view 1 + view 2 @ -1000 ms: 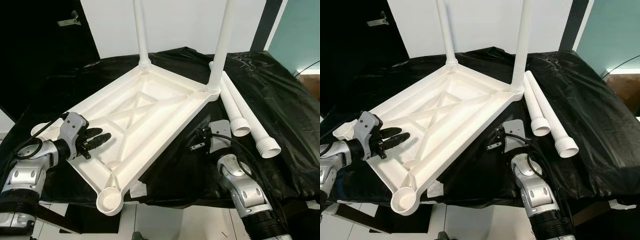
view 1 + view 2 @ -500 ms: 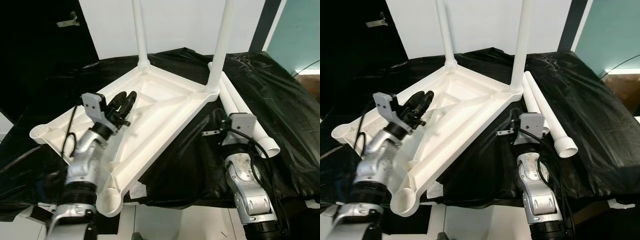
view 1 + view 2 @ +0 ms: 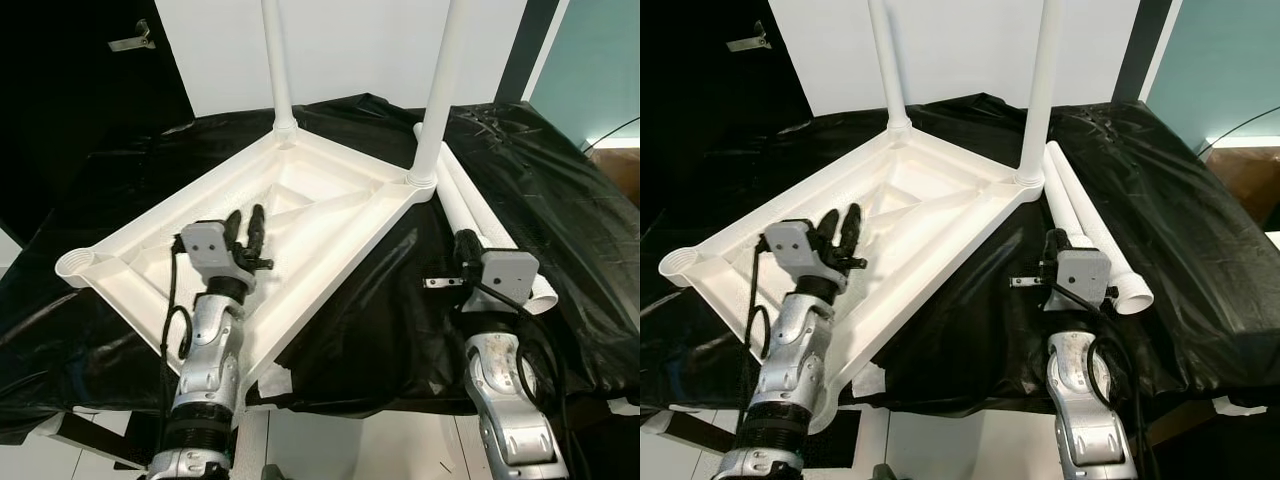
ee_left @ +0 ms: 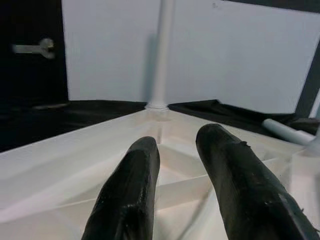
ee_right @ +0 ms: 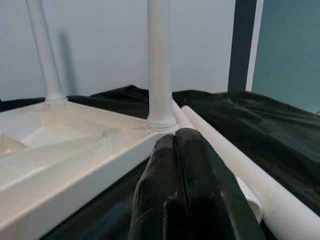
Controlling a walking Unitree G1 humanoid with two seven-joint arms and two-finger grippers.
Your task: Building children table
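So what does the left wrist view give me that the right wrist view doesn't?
The left wrist view has the left gripper, fingers apart above the upturned tabletop, and a door handle on a dark door. The right wrist view has the right gripper, fingers pressed together over the black cover, the near screwed-in leg, a teal wall and both loose legs along their length. Both share the tabletop, the far screwed-in leg and the white wall.

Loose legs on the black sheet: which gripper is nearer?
Right. The right gripper, fingers shut, sits right beside the two loose legs at their open ends. The left gripper, fingers open, hovers over the upturned tabletop, across from them.
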